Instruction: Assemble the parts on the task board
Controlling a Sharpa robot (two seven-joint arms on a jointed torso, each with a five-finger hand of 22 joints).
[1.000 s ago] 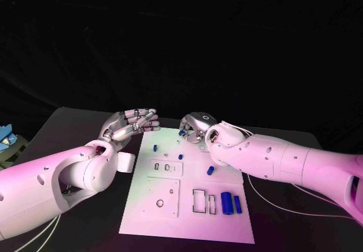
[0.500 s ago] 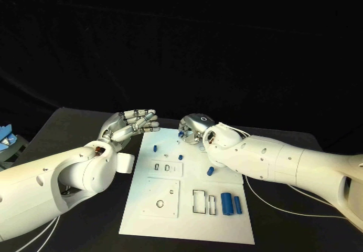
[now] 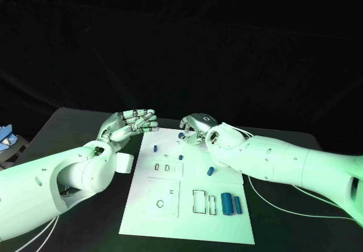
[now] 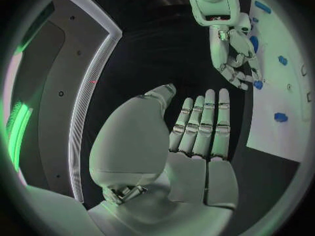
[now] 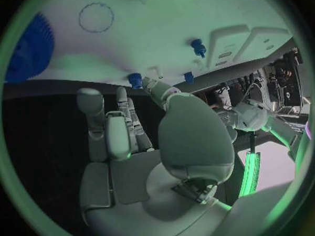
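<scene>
The white task board (image 3: 189, 220) lies in the middle of the table. My right hand (image 3: 198, 128) hangs over its far edge, thumb and fingers opening to let go of a small blue part (image 3: 181, 135), which also shows at the fingertips (image 5: 134, 80). From the left wrist the right hand (image 4: 233, 57) reaches down onto that blue part (image 4: 258, 84). My left hand (image 3: 130, 125) hovers beside the board's far left corner, fingers held together and straight (image 4: 200, 126), holding nothing.
Other blue parts lie on the board: a small one (image 3: 154, 148), another (image 3: 181, 156), one (image 3: 210, 170) by the right edge, and two longer ones (image 3: 226, 203) (image 3: 237, 205) beside a rectangular slot (image 3: 202, 201). A blue object (image 3: 6, 136) sits at the table's far left.
Both hands stay almost where they were; the right hand at the blue part has sunk very slightly toward the board.
</scene>
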